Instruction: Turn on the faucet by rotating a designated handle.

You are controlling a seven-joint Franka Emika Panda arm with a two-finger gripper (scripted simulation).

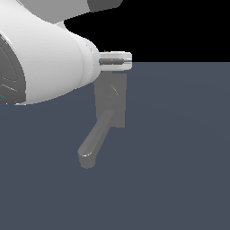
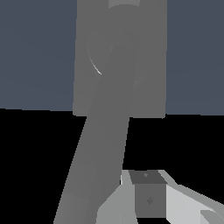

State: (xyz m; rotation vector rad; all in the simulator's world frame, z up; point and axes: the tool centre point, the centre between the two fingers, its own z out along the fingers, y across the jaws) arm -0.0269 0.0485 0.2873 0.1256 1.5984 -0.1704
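Note:
The matte grey faucet [image 1: 110,99] stands on the floor, its flat backplate [image 2: 148,65] carrying a round hub [image 2: 105,48]. A thick rounded spout [image 1: 95,139] runs from the hub down toward the exterior view's left and ends in a downturned tip. In the wrist view the spout [image 2: 96,148] fills the middle, very close. The thin handle cannot be made out in either view. My gripper [image 2: 148,194] shows only as one white finger with a grey pad beside the spout, with no contact visible. In the exterior view the arm hides part of the gripper.
The arm's big white link [image 1: 45,58] fills the exterior view's upper left and overlaps the top of the backplate. Part of the white gripper sticks out from it just above the backplate. Flat blue-grey floor [image 1: 179,157] surrounds the faucet.

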